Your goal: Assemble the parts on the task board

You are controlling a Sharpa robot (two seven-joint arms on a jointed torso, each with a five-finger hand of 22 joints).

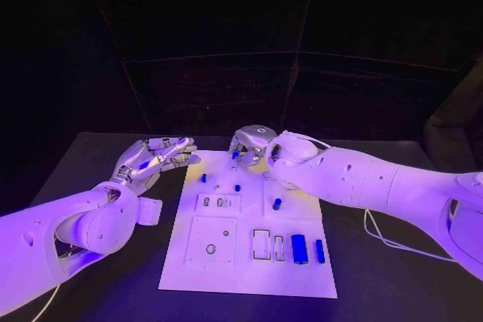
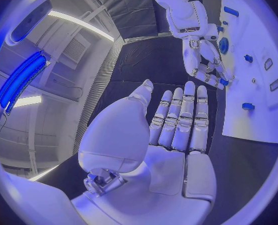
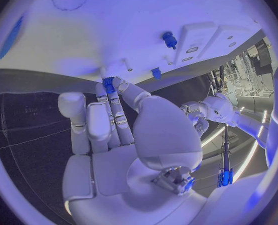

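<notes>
Blue part (image 3: 108, 83) pinched in right hand (image 1: 254, 144) fingertips over task board (image 1: 241, 266) far edge, likely for insertion. Left hand (image 1: 153, 158) flat, fingers together, holding nothing, waiting beside board.

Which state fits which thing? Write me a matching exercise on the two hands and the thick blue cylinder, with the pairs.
Things:
1. left hand
2. right hand
3. thick blue cylinder

States:
A. lies on the task board, toward its near right corner
B. pinches a small blue part in its fingertips at the board's far edge
C. holds nothing, fingers apart, over the black table beside the board's far left corner

Pairs: 1-C, 2-B, 3-A
</notes>
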